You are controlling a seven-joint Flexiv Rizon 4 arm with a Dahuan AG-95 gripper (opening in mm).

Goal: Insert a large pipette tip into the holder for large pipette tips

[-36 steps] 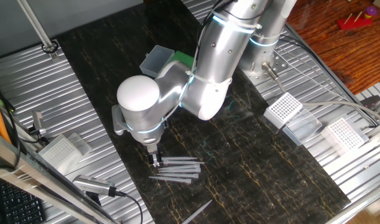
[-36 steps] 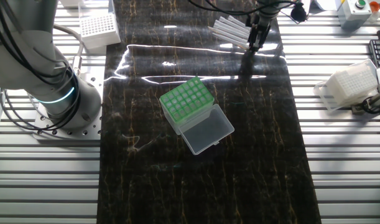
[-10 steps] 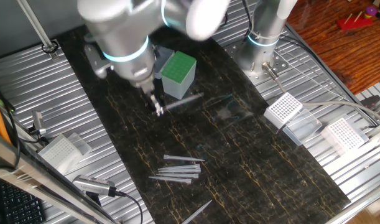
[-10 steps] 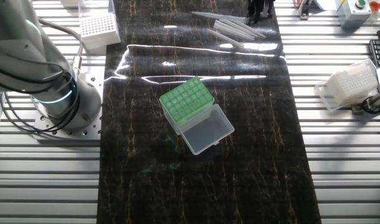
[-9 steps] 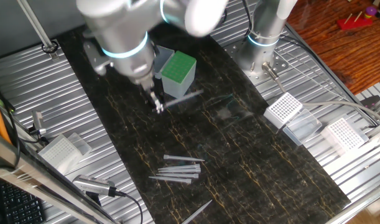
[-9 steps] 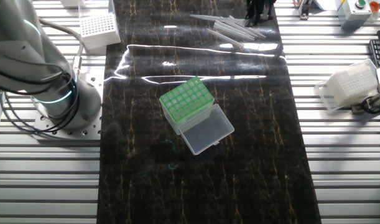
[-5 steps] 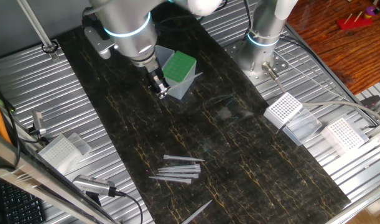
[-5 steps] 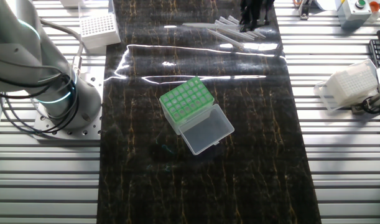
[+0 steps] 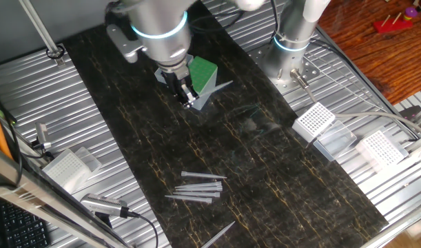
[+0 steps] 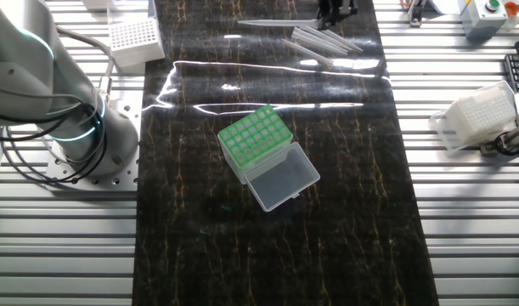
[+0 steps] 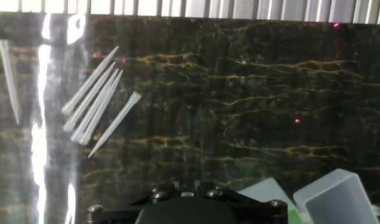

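Observation:
My gripper hangs above the black mat, right in front of the green-topped holder for large pipette tips. It is shut on a large pipette tip that sticks out sideways, roughly level, across the holder's front. The other fixed view shows the gripper at the top edge with the held tip pointing left, and the holder with its clear lid open. Several loose tips lie on the mat. In the hand view the fingertips are hidden; the loose tips and the holder's corner show.
White-grid racks with clear lids stand on the ribbed table: two at the right, one at the left. A single tip lies near the mat's front edge. The arm's base stands to the right of the holder.
The gripper took a tip from the pile, lifted it and carried it to the green holder. Over the last second it moved right, closer to the holder.

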